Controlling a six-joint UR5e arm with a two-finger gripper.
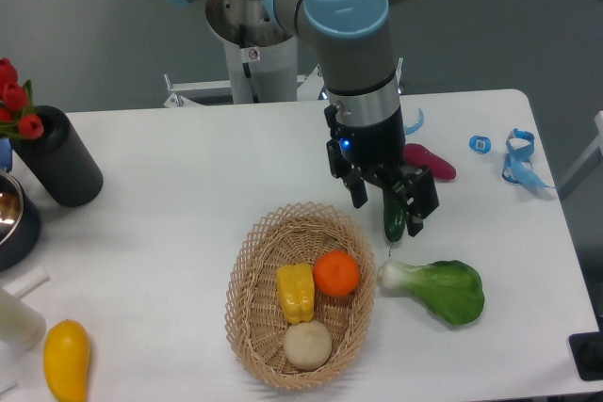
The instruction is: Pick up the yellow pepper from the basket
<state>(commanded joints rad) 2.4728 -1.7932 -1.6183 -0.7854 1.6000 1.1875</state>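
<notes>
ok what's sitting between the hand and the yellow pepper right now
In the camera view, the basket's far rim and the orange lie between the open hand and the yellow pepper.

The UR5e arm [353,54] is seen reaching down from the upper middle of the view, its grey links joined by light-blue capped joints. The last wrist section is held nearly upright, with a silver band above a black flange on which a small blue light is lit. The two-finger gripper [386,212] is pointed downward and turned slightly to the right. Its black fingers [359,193] are spread apart, with nothing seen gripped between them. How high the fingertips are held above the surface cannot be judged with certainty from this single view.
</notes>
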